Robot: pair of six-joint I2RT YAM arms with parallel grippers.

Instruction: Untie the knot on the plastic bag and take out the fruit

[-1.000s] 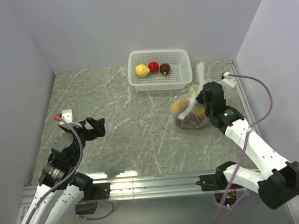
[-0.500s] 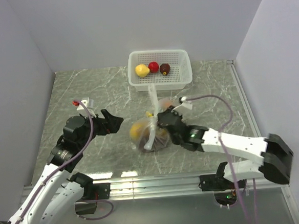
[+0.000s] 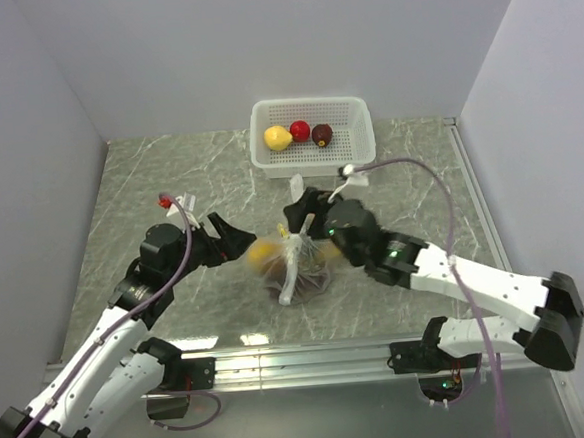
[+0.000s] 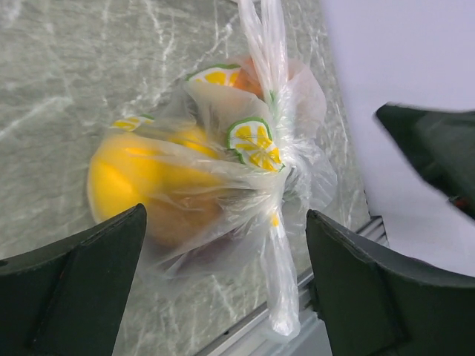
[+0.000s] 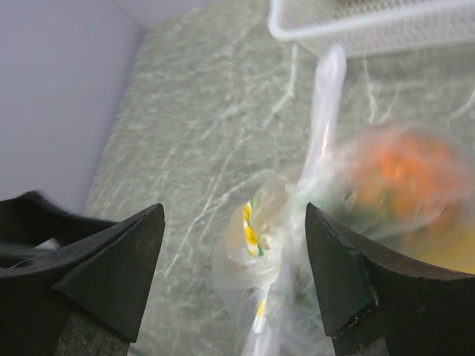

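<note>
The plastic bag (image 3: 293, 267) lies knotted on the marble table, mid-table, with blurred yellow and dark fruit (image 3: 265, 251) inside. My left gripper (image 3: 235, 239) is open just left of it. In the left wrist view the bag (image 4: 215, 185) fills the gap ahead of the open left gripper (image 4: 223, 285), its knot (image 4: 278, 167) cinched and one tail hanging toward the rail. My right gripper (image 3: 307, 209) is open just behind and above the bag. In the right wrist view the right gripper (image 5: 234, 278) is spread around the knot (image 5: 256, 230) without touching it, beside a blurred orange fruit (image 5: 401, 174).
A white basket (image 3: 360, 152) stands at the back of the table holding a yellow, a red and a dark fruit. Its rim (image 5: 356, 30) shows at the top of the right wrist view. Walls close in on the left, back and right.
The right gripper carried the bag from the right side to mid-table, then opened and let it go. The left arm swung in toward the bag.
</note>
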